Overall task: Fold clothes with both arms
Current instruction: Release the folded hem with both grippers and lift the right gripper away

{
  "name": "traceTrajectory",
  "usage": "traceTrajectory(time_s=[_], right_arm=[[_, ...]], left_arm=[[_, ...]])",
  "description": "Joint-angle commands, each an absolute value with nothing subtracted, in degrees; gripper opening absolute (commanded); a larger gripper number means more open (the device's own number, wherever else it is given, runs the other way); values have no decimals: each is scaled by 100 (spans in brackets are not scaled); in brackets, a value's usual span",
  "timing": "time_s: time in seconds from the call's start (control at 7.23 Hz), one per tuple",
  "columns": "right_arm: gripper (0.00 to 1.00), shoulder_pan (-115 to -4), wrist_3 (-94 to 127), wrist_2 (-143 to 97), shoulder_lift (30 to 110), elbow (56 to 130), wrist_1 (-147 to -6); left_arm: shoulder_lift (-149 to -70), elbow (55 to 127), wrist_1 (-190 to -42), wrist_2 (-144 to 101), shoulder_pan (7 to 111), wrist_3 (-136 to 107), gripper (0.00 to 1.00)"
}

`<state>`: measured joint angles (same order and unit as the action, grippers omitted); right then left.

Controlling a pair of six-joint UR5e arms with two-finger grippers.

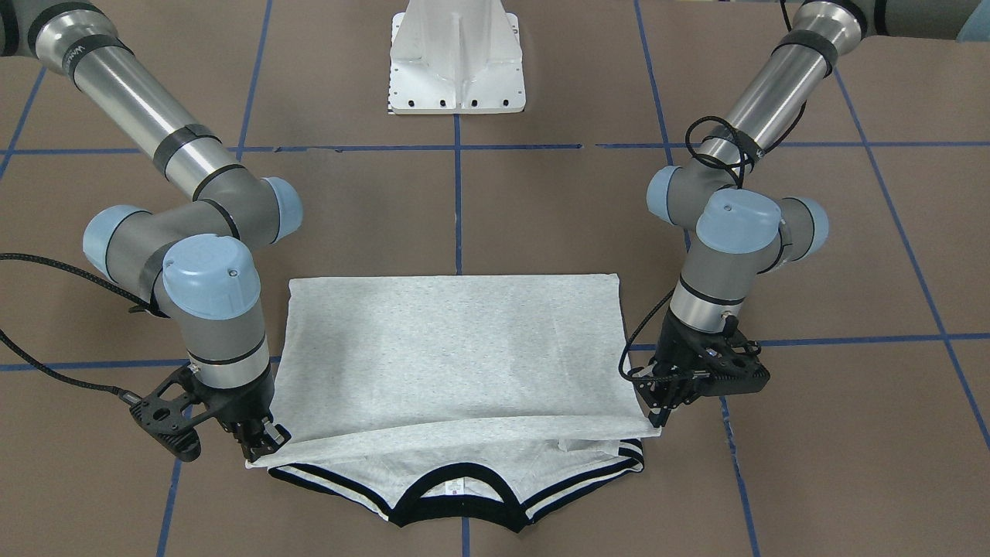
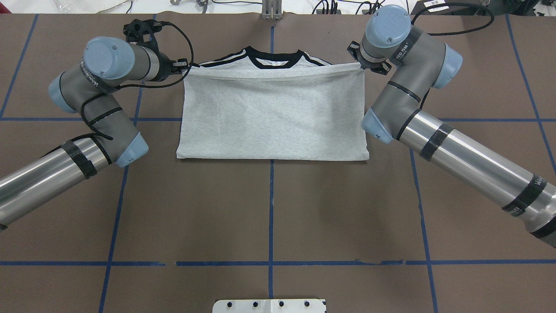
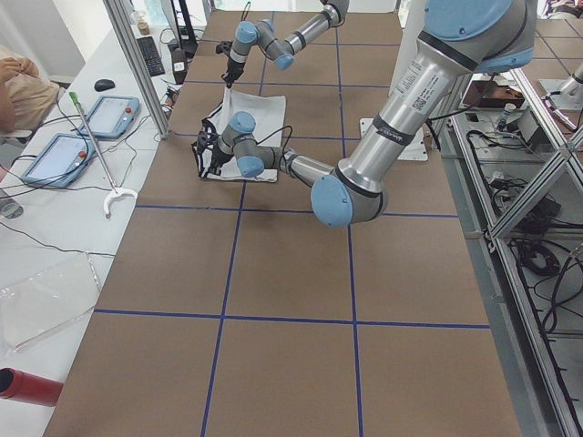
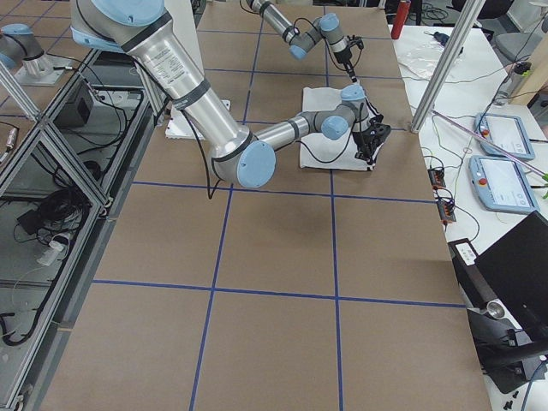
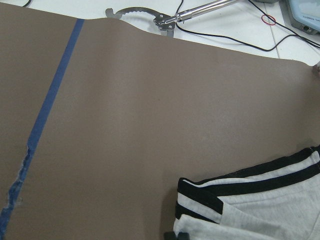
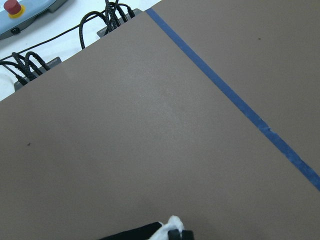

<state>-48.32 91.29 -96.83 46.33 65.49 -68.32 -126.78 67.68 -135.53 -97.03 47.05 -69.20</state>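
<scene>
The grey T-shirt (image 1: 456, 348) lies on the brown table, folded in half, with its hem edge pulled up close to the black-and-white striped collar (image 1: 456, 507). The print is hidden. My left gripper (image 1: 658, 418) is shut on one hem corner, low over the table; it also shows in the overhead view (image 2: 184, 66). My right gripper (image 1: 263, 446) is shut on the other hem corner, and shows in the overhead view (image 2: 361, 65). The left wrist view shows the striped sleeve (image 5: 250, 197). The right wrist view shows a bit of pale cloth (image 6: 167, 226) at the fingers.
The white pedestal (image 1: 458, 62) stands at the robot's side of the table. Blue tape lines (image 2: 271, 217) cross the brown surface. Beyond the collar side, the operators' desk holds tablets (image 3: 55, 155), cables and a grabber tool (image 5: 170, 17).
</scene>
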Motion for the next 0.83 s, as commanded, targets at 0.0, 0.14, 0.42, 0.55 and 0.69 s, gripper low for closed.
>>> traceTrajectory(time_s=[0.0, 0.14, 0.42, 0.55, 0.69], right_arm=[[83, -4825, 9114, -9625, 4509, 6486, -6829], [98, -4834, 9227, -9624, 4387, 6582, -6820], [99, -4573, 9351, -9668, 4900, 7577, -6890], [99, -4344, 9656, -9668, 5513, 8351, -6891], [99, -4150, 9877, -9677, 6146, 8967, -6847]], left_arm=[[-12639, 6750, -13561, -9703, 4746, -6917, 48], [-12621, 6767, -13562, -9721, 4946, -6900, 49], [-12638, 6776, -13553, -9756, 5097, -6434, 51], [-12621, 6794, -13553, -9765, 5098, -6442, 53], [-12621, 6794, -13544, -9765, 5089, -6442, 54]])
